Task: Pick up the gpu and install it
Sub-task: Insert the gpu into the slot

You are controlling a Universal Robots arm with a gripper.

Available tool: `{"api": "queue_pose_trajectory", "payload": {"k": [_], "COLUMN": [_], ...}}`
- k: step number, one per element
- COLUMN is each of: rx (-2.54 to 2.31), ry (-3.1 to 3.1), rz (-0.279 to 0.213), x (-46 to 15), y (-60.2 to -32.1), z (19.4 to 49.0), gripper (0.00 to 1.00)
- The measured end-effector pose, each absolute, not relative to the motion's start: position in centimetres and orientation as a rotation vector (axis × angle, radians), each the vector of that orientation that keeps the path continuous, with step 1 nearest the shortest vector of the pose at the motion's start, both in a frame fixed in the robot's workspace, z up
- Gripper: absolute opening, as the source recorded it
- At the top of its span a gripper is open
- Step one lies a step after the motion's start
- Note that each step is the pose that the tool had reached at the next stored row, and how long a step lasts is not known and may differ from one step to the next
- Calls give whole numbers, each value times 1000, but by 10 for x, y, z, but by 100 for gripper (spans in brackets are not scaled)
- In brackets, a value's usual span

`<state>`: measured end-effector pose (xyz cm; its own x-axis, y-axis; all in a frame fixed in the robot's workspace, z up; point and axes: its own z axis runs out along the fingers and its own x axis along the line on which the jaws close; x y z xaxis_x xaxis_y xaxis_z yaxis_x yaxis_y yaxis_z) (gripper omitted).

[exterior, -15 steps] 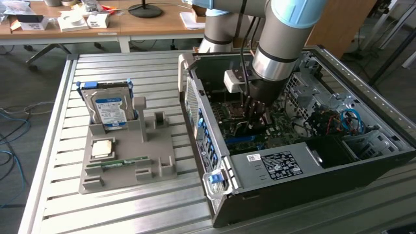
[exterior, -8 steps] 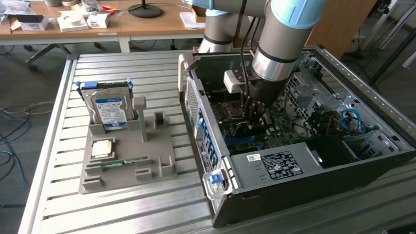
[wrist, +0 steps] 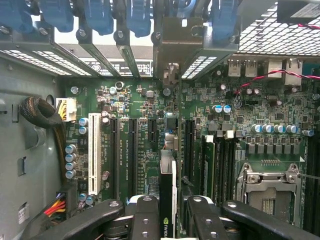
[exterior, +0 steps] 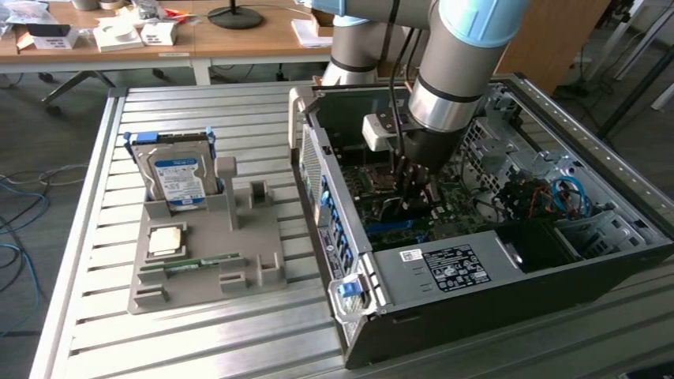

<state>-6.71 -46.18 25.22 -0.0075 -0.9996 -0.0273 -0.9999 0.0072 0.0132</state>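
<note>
We record a slatted metal table [exterior: 189, 332], with wooden desks [exterior: 242, 43] at upper left. The black two-finger gripper [wrist: 171, 205] pinches the thin black-edged gpu [wrist: 167, 172].

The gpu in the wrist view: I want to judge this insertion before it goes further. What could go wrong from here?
1. The gpu, clamped edge-on in the gripper, stands amid a row of parallel black slots on the motherboard; a slight sideways offset could press it down beside its slot.
2. Upright capacitors stand on the board near the slots; a tilted card might strike such parts.
</note>
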Motion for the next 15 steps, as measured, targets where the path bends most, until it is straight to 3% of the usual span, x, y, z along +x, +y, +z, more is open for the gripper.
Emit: {"api": "queue_pose_trajectory", "payload": {"k": [15], "rx": [-2206], "ry": [2222], "rz": [45], "x": [-68], "y": [-462], "z": [252], "gripper": [26]}}
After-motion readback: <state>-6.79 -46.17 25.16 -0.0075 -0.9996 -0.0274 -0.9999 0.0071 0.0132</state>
